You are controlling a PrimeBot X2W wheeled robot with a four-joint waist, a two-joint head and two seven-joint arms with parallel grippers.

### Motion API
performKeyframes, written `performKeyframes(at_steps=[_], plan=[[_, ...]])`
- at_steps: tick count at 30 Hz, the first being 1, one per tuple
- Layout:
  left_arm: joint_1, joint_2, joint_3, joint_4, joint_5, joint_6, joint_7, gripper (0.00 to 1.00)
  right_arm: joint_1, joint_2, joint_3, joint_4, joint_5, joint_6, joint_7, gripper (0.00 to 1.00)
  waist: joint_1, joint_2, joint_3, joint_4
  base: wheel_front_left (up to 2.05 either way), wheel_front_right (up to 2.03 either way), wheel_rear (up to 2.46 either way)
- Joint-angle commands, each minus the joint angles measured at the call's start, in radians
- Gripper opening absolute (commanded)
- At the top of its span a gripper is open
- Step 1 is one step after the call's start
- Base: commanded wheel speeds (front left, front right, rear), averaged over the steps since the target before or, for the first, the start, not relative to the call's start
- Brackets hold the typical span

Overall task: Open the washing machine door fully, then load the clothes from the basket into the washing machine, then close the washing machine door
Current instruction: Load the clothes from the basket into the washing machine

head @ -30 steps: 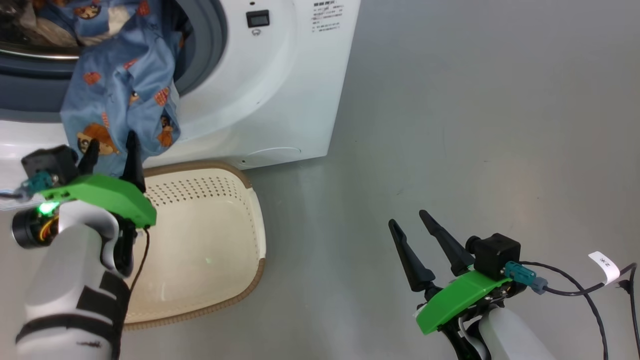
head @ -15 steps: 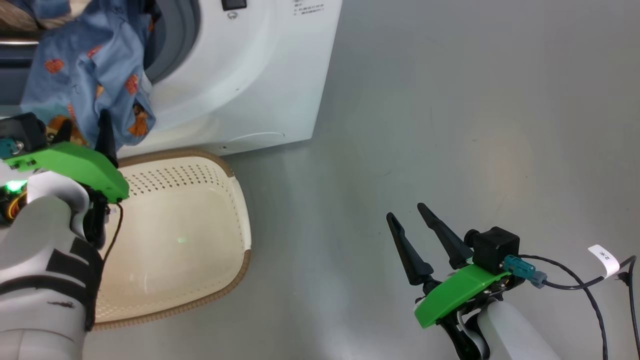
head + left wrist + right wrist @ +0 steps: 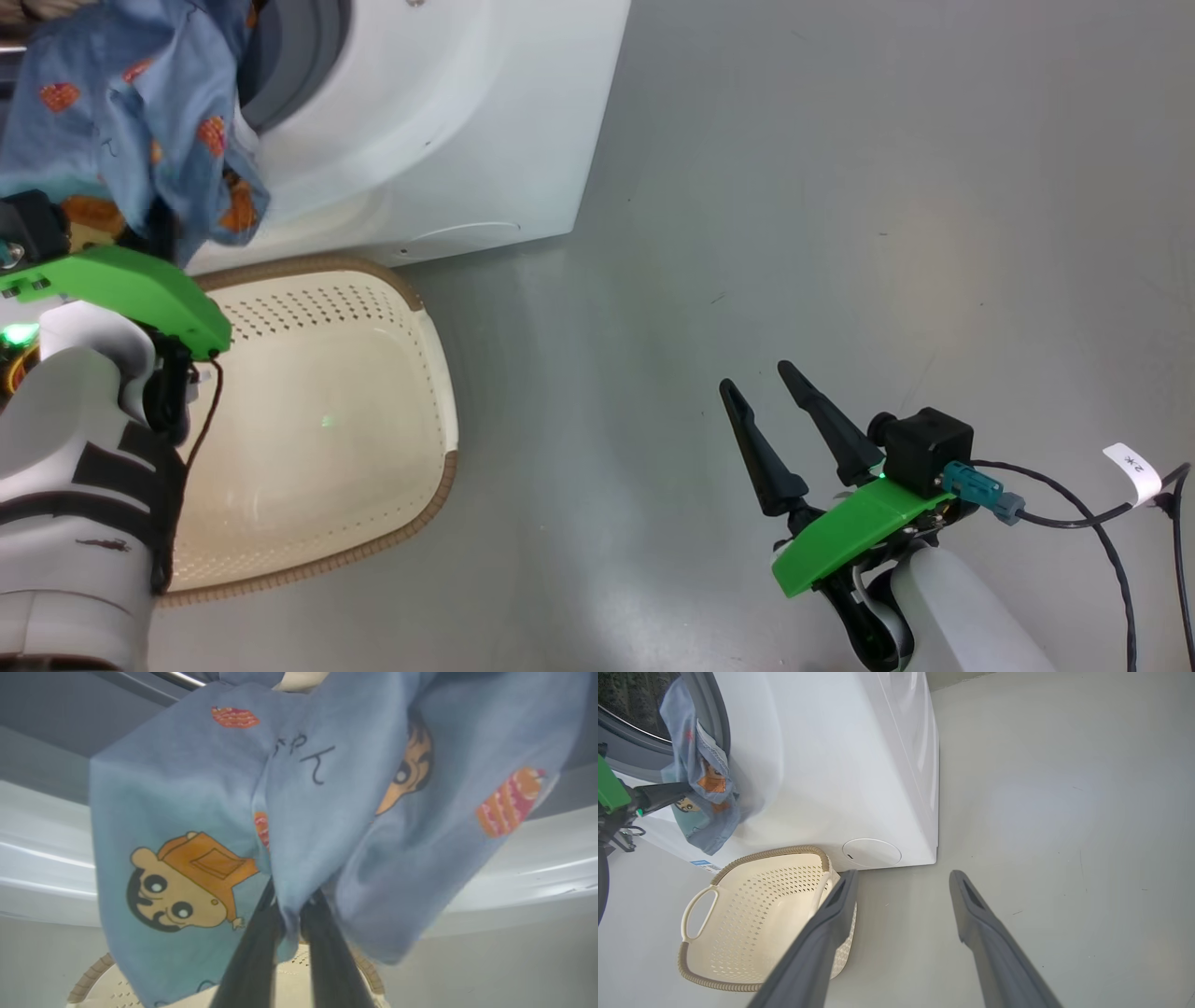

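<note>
Loading is the step in hand. The blue cartoon-print clothes hang out of the washing machine opening at the upper left of the head view. Part of them is inside, and the tail droops above the basket, which looks empty on the floor just below. The left tool is clamped on a fold near the hanging hem, its fingers nearly together with cloth between them. The right tool, at the lower right, hangs over the floor with its jaws wide apart, holding nothing. Next, I'd judge, the pinched tail needs lifting over the rim and pushing deep inside before release, so nothing trails out when the door closes.
</note>
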Motion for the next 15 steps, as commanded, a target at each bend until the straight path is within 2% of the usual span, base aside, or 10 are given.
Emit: performKeyframes(at_steps=[1, 6, 10, 15], plan=[[-0.019, 0.044, 0.01, -0.013, -0.004, -0.003, -0.008, 0.0, 0.005, 0.009, 0.023, -0.021, 0.012, 0.002, -0.012, 1.0, -0.0001, 0.0, 0.003, 0.0, 0.0, 0.0, 0.0], [-0.017, 0.054, -0.009, -0.06, 0.01, -0.008, -0.014, 0.0, 0.003, 0.009, 0.017, -0.021, 0.015, 0.002, -0.012, 1.0, -0.0001, 0.0, 0.006, 0.003, 0.0, 0.0, 0.0], [-0.006, 0.074, -0.026, -0.166, 0.054, -0.008, -0.015, 0.0, 0.001, 0.009, 0.014, -0.024, 0.015, 0.002, -0.012, 1.0, -0.0001, 0.0, 0.008, 0.011, 0.0, 0.0, 0.0], [0.001, 0.094, -0.017, -0.31, 0.117, 0.021, -0.015, 0.0, -0.002, 0.009, 0.016, -0.024, 0.016, 0.002, -0.012, 1.0, -0.0001, 0.0, 0.005, 0.019, 0.0, 0.0, 0.0]])
